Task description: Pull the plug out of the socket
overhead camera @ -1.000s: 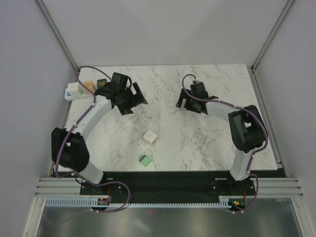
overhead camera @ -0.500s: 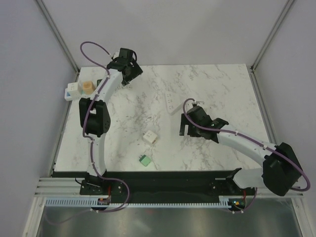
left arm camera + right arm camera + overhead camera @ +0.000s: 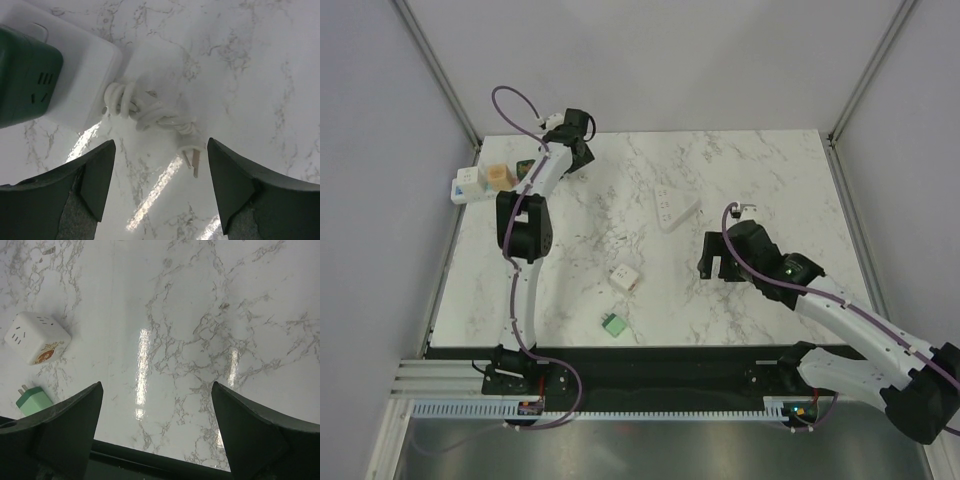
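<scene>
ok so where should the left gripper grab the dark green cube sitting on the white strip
Probably across two opposite flat side walls of the dark green cube, coming down from above: it stands proud of the white strip, so its sides are exposed. The open left gripper must shift over it.

The table [image 3: 770,180] is white marble veined in grey. The socket [image 3: 85,70] is plain white, and its short coiled cord [image 3: 155,114] is white too. On it sits a dark green cube plug [image 3: 25,75], with a pale orange cube [image 3: 498,176] further along the strip. Loose on the marble lie a white cube adapter [image 3: 35,337] — one face marked orange-brown — and a mint green plug [image 3: 32,401]. The left arm [image 3: 523,295] and right arm [image 3: 845,312] are white with black joints and purple cables [image 3: 505,92].
</scene>
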`<state>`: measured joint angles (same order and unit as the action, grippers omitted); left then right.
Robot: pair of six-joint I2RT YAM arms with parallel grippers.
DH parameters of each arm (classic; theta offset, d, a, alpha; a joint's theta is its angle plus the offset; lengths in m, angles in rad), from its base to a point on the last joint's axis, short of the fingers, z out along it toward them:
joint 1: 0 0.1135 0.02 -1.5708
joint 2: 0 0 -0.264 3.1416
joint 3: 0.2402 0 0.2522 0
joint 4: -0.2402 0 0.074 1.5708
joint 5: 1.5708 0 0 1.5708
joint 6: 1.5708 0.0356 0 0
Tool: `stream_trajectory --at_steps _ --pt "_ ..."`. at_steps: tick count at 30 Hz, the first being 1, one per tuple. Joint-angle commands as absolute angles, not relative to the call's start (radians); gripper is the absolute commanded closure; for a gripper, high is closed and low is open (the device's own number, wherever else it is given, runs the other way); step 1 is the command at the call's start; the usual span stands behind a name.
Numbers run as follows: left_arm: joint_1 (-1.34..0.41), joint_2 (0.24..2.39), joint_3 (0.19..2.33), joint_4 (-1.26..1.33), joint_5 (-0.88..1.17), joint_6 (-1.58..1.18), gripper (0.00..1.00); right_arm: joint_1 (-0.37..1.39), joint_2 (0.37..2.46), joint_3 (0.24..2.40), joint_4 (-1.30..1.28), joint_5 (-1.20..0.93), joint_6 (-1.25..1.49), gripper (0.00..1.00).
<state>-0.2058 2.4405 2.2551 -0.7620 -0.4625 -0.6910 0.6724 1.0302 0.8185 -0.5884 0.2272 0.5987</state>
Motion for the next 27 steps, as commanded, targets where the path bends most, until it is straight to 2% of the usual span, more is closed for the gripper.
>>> stream_trajectory --at_steps 1,9,12,16,17,18,20,21,22,27 --pt "-0.179 2.474 2.299 -0.767 -0.531 -0.634 0.19 0.678 0.968 0.81 -0.603 0.242 0.621 0.03" --pt "-0.167 2.533 2.298 -0.759 -0.5 -0.653 0.2 0.678 0.95 0.815 -0.629 0.218 0.557 0.03" --pt "-0.156 2.551 2.299 -0.762 -0.453 -0.675 0.26 0.676 0.957 0.819 -0.62 0.207 0.561 0.03" --pt "-0.149 2.549 2.298 -0.759 -0.434 -0.693 0.59 0.676 0.974 0.828 -0.624 0.209 0.558 0.03" --pt "-0.149 2.545 2.296 -0.758 -0.431 -0.692 0.64 0.678 0.971 0.825 -0.624 0.209 0.558 0.02" --pt "-0.149 2.54 2.293 -0.758 -0.428 -0.689 0.75 0.678 0.963 0.824 -0.626 0.21 0.558 0.03" --pt "-0.149 2.514 2.27 -0.758 -0.423 -0.68 0.85 0.678 0.96 0.821 -0.632 0.209 0.56 0.03" --pt "-0.15 2.502 2.255 -0.758 -0.42 -0.675 0.94 0.677 0.959 0.821 -0.637 0.21 0.56 0.03" --pt "-0.15 2.487 2.229 -0.756 -0.411 -0.658 0.98 0.676 0.957 0.827 -0.64 0.209 0.558 0.03" --pt "-0.16 2.357 2.097 -0.753 -0.425 -0.603 0.98 0.676 0.925 0.838 -0.666 0.225 0.554 0.03"
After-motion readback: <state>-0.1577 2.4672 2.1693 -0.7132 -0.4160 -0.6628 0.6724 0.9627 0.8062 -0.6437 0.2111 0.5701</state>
